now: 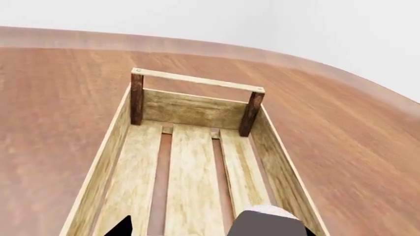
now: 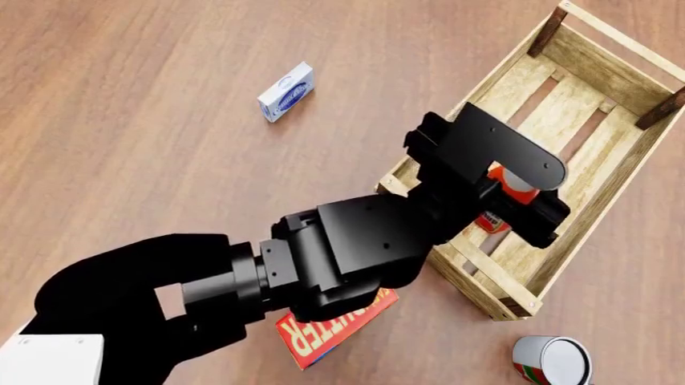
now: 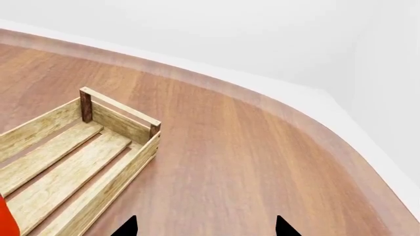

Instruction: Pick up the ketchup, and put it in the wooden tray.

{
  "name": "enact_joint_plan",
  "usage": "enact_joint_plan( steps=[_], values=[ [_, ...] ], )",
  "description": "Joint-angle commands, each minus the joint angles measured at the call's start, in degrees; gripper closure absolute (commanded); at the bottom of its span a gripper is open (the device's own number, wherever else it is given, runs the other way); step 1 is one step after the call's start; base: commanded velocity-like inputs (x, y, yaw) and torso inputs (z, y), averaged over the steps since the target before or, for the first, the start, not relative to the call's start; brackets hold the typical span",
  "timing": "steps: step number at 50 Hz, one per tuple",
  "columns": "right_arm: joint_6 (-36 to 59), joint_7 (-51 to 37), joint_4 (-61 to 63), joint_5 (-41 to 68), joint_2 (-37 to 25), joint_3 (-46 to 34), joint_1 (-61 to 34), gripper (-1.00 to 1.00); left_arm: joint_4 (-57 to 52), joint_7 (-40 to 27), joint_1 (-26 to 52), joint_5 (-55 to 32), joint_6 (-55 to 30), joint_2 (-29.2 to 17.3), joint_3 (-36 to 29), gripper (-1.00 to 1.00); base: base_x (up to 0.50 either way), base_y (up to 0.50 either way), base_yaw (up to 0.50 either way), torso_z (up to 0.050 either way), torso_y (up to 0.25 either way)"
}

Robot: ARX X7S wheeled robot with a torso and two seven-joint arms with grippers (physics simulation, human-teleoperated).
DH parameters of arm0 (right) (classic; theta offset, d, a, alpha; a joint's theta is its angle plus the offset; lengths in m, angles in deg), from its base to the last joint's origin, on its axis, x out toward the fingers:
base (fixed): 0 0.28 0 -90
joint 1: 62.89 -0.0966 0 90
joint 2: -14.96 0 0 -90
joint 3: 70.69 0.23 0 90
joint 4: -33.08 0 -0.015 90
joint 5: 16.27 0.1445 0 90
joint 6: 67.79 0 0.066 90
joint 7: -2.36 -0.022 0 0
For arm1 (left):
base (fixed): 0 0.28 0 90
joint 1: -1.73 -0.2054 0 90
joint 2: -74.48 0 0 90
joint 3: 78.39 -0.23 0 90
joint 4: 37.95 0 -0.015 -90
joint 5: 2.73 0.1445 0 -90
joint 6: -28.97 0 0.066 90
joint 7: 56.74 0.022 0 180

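Observation:
The ketchup (image 2: 512, 183), an orange-red bottle, is inside the near end of the wooden tray (image 2: 599, 172), partly hidden by my left gripper (image 2: 521, 199). The left wrist view looks along the tray's slatted floor (image 1: 190, 167). In it one dark fingertip (image 1: 121, 227) stands wide to one side, and a grey, white-rimmed shape (image 1: 269, 223) that I take for the bottle's cap covers the other side. The left jaws stand spread around the bottle. My right gripper (image 3: 204, 227) is open over bare floor beside the tray (image 3: 72, 162), with a red sliver of the ketchup (image 3: 7, 219) at the picture's edge.
A blue-and-white box (image 2: 287, 91) lies on the wooden floor to the tray's left. A red butter box (image 2: 332, 329) lies under my left forearm. A small can (image 2: 551, 361) stands just past the tray's near corner. A white wall (image 3: 262, 39) runs behind.

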Motion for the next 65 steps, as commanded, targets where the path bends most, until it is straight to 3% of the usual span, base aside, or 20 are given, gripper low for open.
enact_joint_plan(
  steps=[1, 31, 55, 61, 63, 65],
  values=[
    [-0.3, 0.3, 0.1, -0.3, 0.1, -0.1, -0.2, -1.00, -2.7, -0.1, 0.3, -0.1, -1.3, 0.0, 0.1, -1.00, 0.00, 0.00, 0.00, 0.000, 0.000],
    [-1.1, 0.9, 0.1, -0.7, 0.5, -0.3, -0.5, -1.00, -2.6, -0.4, 3.2, -0.9, -0.5, 0.0, 0.1, -1.00, 0.00, 0.00, 0.00, 0.000, 0.000],
    [-1.6, 4.7, 1.0, -2.9, 0.7, 0.1, -1.9, -1.00, -7.2, -2.8, 12.2, -6.9, 0.2, 0.0, 0.0, -1.00, 0.00, 0.00, 0.00, 0.000, 0.000],
    [-1.3, -1.5, 2.8, 6.9, 0.6, 4.6, -0.1, -1.00, -8.4, -3.7, 14.5, -8.6, -0.1, 0.0, 0.0, -1.00, 0.00, 0.00, 0.00, 0.000, 0.000],
    [8.3, -12.4, 2.9, 17.2, -5.2, 5.0, -7.0, -1.00, -8.7, -4.0, 15.6, -9.1, -0.2, 0.0, 0.0, -1.00, 0.00, 0.00, 0.00, 0.000, 0.000],
    [11.6, -20.5, 2.8, 22.8, -7.3, 1.9, -11.3, -1.00, -9.0, -4.3, 16.4, -9.6, -0.4, 0.0, 0.1, -1.00, 0.00, 0.00, 0.00, 0.000, 0.000]
  ],
)
